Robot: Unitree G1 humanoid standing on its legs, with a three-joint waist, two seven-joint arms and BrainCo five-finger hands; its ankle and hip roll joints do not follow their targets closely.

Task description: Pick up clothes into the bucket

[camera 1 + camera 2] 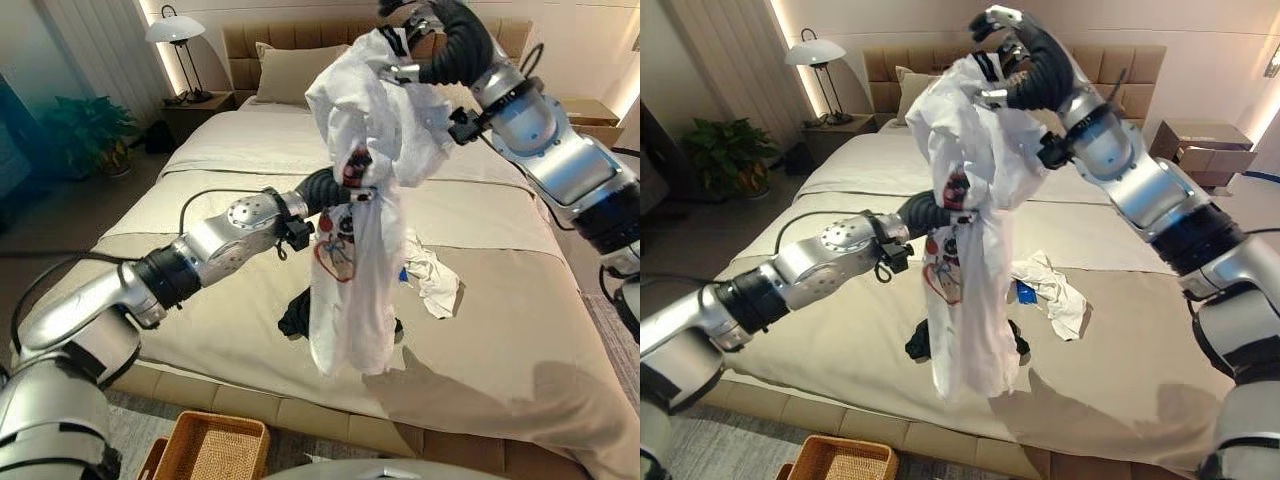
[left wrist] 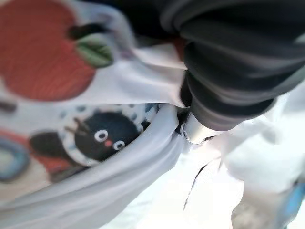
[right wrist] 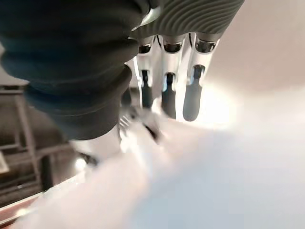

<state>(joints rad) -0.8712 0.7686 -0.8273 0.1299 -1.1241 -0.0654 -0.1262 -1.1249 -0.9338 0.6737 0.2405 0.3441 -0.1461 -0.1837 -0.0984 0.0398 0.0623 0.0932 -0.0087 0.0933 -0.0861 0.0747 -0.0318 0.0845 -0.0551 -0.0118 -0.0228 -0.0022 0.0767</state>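
The right hand (image 1: 1015,55) is raised high over the bed (image 1: 500,330), its fingers opening at the top of a white printed shirt (image 1: 355,240) that hangs full length in the air, its hem clear of the bedcover. The left hand (image 1: 325,190) reaches into the middle of the hanging cloth, where the fabric bunches at its wrist; its fingers are closing on the folds. The lifting of this one garment looks done, but nothing has gone into the woven basket (image 1: 212,447), which stands on the floor at the foot of the bed, well below and nearer the robot's left. Left on the bed are a crumpled white garment (image 1: 432,275) and a dark garment (image 1: 297,315) behind the shirt's hem, so most of the task remains
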